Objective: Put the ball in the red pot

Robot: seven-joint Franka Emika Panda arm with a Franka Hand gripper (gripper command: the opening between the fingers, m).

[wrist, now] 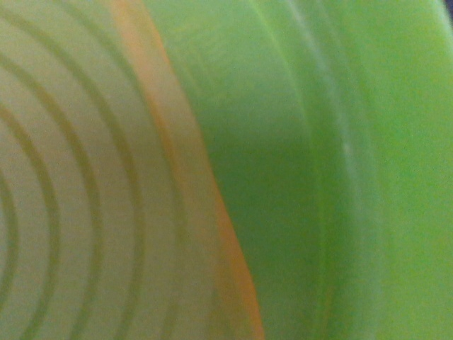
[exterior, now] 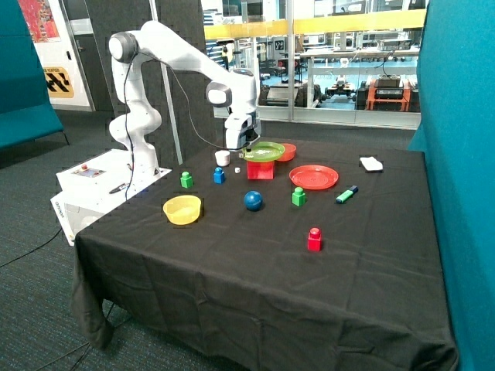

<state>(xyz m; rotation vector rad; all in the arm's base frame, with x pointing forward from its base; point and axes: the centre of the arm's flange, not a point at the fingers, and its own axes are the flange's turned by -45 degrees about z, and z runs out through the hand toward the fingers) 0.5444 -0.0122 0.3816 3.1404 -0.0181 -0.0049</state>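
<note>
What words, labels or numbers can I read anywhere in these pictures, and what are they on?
None can be read for certain.
Yellow and black sign on the back wall: hazard-style marking, lettering too small.
Red poster above it: print too blurred.
White robot base box: a red button, no legible label.
Items on the black table: no visible writing.
Wrist view: only the green plate at the claw, no text.

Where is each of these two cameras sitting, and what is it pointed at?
Outside view: stands off beyond the table's front corner, facing the whole arm, the gripper at the green plate on the red pot, the ball on the cloth.
Wrist view: on the arm's wrist, pressed close to green plastic; no robot part shows.
Shared: probably the green plate.
</note>
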